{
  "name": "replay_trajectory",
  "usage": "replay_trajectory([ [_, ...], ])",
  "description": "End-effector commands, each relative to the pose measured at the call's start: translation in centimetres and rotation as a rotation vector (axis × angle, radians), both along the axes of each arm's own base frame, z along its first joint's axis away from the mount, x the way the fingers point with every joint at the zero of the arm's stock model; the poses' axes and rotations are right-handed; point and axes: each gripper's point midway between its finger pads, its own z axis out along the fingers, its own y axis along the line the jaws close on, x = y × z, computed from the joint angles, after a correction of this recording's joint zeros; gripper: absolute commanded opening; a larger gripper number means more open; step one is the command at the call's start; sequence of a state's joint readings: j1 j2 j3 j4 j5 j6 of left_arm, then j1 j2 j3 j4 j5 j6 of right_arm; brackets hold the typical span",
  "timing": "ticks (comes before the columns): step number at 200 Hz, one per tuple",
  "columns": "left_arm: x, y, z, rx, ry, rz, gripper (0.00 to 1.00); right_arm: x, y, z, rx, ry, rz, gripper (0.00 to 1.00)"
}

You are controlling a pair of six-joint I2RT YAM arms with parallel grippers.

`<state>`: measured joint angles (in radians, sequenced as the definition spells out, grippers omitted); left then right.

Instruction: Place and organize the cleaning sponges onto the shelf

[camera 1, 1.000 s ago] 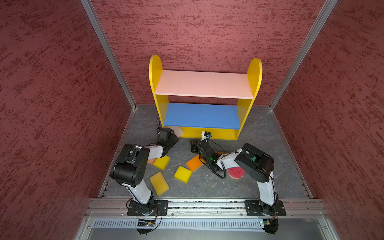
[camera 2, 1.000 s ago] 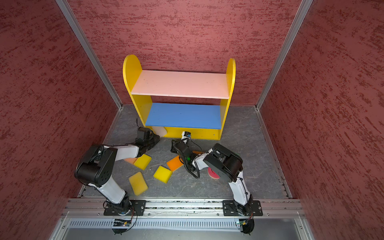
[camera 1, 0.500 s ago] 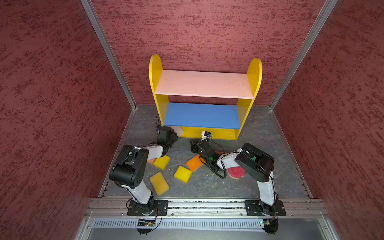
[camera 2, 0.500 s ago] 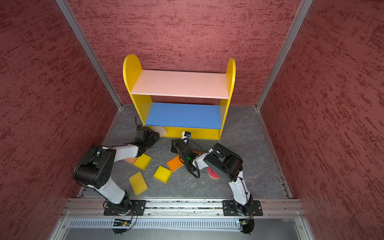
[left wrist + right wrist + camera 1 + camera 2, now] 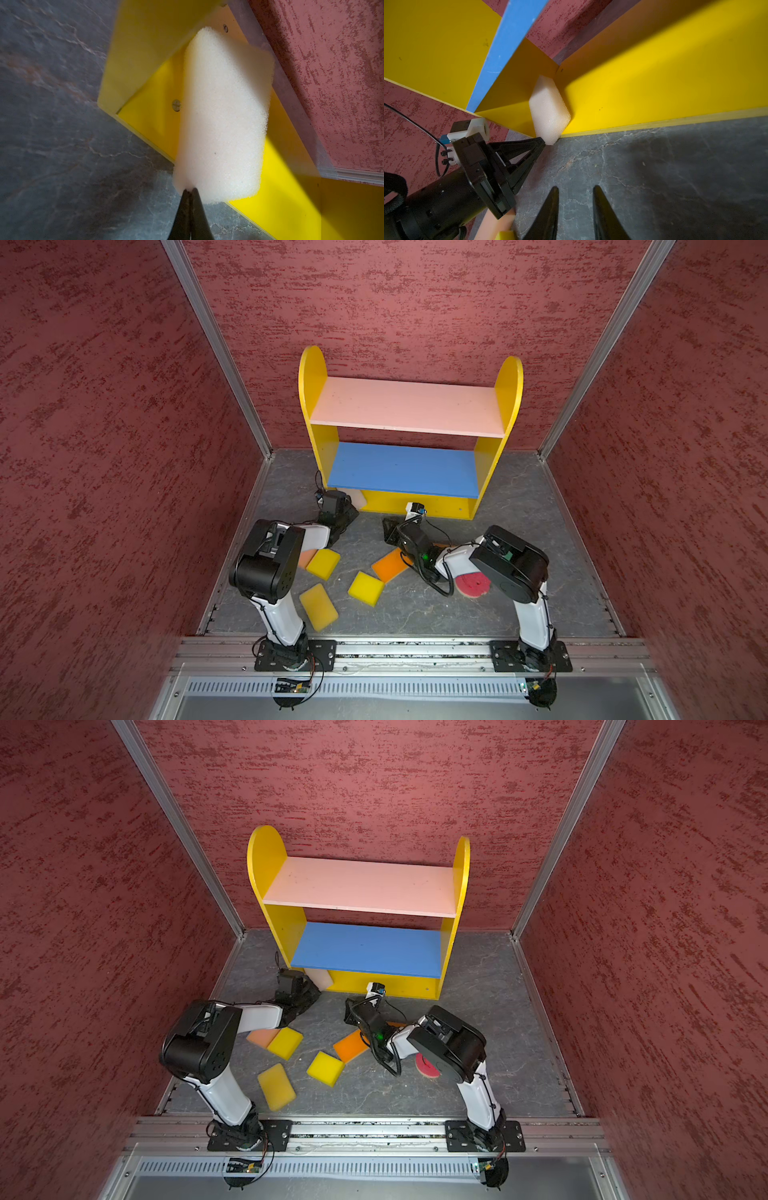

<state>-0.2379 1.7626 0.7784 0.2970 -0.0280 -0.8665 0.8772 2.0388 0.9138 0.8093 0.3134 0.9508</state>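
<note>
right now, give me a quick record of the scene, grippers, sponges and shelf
left gripper: jaws shut, tips at the cream sponge's near corner
right gripper: jaws open, nothing between them
cream sponge: on the shelf's bottom board, in the corner by a side panel, one corner past the front edge
top board: no sponges
middle board: no sponges seen
floor: three yellow sponges, orange sponge, peach sponge partly under the left arm, pink round sponge partly under the right arm
</note>
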Motion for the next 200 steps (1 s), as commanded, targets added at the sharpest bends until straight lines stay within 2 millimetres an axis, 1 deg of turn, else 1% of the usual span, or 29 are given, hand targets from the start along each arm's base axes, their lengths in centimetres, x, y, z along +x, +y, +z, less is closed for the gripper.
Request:
replay_trajectory([
  [1,-0.1,0.2,0.6,0.017,-0.013,-0.005,0.00,0.1,-0.8,-0.4,0.033,0.014,-0.012,0.30],
  [18,-0.2,0.3,0.9,0.020,-0.016,-0.007,0.00,0.1,-2.1,-0.2,0.039,0.020,-0.032,0.30],
  [32,-0.3,0.3,1.0,0.023,-0.017,-0.010,0.00,0.1,-3.7,0.0,0.031,0.021,-0.061,0.30],
  [83,-0.6,1.0,1.7,0.036,-0.020,-0.012,0.00,-0.2,-11.9,0.6,-0.006,0.022,-0.217,0.31],
  [103,-0.8,1.2,2.0,0.041,-0.021,-0.010,0.00,0.2,-14.3,0.7,-0.008,0.031,-0.264,0.31],
  [115,-0.9,1.2,2.1,0.044,-0.023,-0.014,0.00,0.5,-15.4,0.7,-0.003,0.038,-0.279,0.30],
  [141,-1.2,1.3,2.4,0.061,-0.021,-0.020,0.00,1.5,-17.3,0.7,0.026,0.056,-0.301,0.31],
  [158,-1.4,1.6,2.4,0.078,-0.016,-0.022,0.00,1.8,-17.9,0.7,0.038,0.059,-0.306,0.31],
  [177,-1.6,1.5,2.6,0.090,-0.023,-0.042,0.00,2.0,-17.7,0.9,0.028,0.055,-0.291,0.31],
  [200,-1.6,0.4,3.1,0.079,-0.043,-0.118,0.00,2.1,-17.1,0.6,0.027,0.066,-0.262,0.30],
])
